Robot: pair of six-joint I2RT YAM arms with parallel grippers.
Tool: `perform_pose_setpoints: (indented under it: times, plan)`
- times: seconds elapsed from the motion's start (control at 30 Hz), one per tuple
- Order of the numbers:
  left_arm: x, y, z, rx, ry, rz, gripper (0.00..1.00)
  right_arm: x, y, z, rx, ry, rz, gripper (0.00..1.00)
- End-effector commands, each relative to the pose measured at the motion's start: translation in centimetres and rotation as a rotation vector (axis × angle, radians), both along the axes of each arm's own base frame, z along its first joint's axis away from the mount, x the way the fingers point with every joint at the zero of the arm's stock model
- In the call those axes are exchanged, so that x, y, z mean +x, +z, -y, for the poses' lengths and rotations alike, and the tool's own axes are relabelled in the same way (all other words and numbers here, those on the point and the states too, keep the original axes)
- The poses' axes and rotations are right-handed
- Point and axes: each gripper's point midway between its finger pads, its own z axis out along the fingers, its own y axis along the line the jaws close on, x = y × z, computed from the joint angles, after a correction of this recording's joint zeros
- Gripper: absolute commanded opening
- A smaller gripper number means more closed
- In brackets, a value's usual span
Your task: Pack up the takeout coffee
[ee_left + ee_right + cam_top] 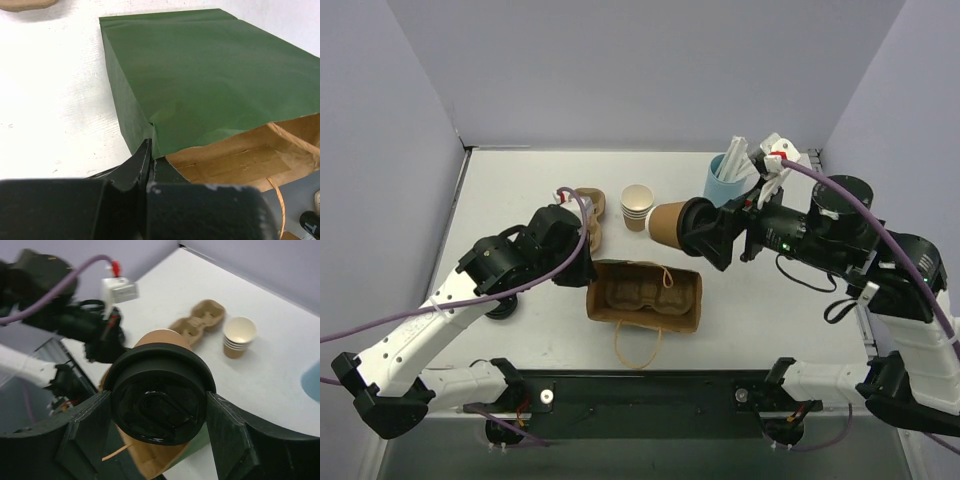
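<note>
The takeout coffee (668, 222), a brown paper cup with a black lid (691, 226), lies sideways in the air in my right gripper (698, 230), above and right of the open paper bag (650, 300). In the right wrist view the fingers (82, 430) press both sides of the lid (160, 390), with the bag (165, 462) below. My left gripper (586, 272) is shut on the bag's left rim. In the left wrist view its gripper (150, 159) pinches the rim where the green outside (210, 75) meets the brown inside (240, 160).
A pulp cup carrier (590, 215) lies behind the bag, a stack of lidless cups (636, 207) beside it. A blue holder with white straws (727, 178) stands at the back right. A moulded brown shape shows inside the bag. The bag's handle loop (636, 347) hangs toward the near edge.
</note>
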Motion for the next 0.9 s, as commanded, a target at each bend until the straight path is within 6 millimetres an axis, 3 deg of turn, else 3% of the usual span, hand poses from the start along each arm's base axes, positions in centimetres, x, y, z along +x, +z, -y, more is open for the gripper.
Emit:
perform_pose_setpoints:
  times: [0.0, 0.03, 0.13, 0.27, 0.37, 0.57, 0.8, 0.87]
  plan:
    - [-0.2, 1.1, 0.7, -0.045, -0.011, -0.005, 0.00, -4.0, 2.7, -3.3, 0.054, 0.171, 0.075, 0.52]
    - [-0.2, 1.3, 0.9, -0.057, -0.018, -0.009, 0.00, -5.1, 3.6, -4.2, 0.082, 0.222, 0.095, 0.52]
    - [-0.2, 2.1, 1.4, -0.092, -0.018, -0.002, 0.00, -7.0, 3.9, -6.2, 0.089, 0.321, 0.103, 0.52]
    - [-0.1, 2.4, 1.3, -0.093, -0.020, 0.009, 0.00, -8.7, 1.3, -8.7, 0.016, 0.413, 0.066, 0.53]
    - [0.0, 2.4, 1.4, -0.100, -0.025, 0.024, 0.00, -9.2, -1.0, -9.4, -0.075, 0.429, 0.065, 0.52]
    - [0.0, 2.1, 1.7, -0.122, -0.053, 0.045, 0.00, -8.6, -5.8, -9.3, -0.346, 0.393, 0.125, 0.52]
    - [0.0, 2.7, 1.8, -0.161, -0.107, 0.133, 0.00, -7.2, -9.4, -8.8, -0.572, 0.394, 0.209, 0.51]
    - [0.0, 2.9, 2.5, -0.193, -0.140, 0.151, 0.00, -6.6, -11.3, -8.3, -0.663, 0.401, 0.232, 0.50]
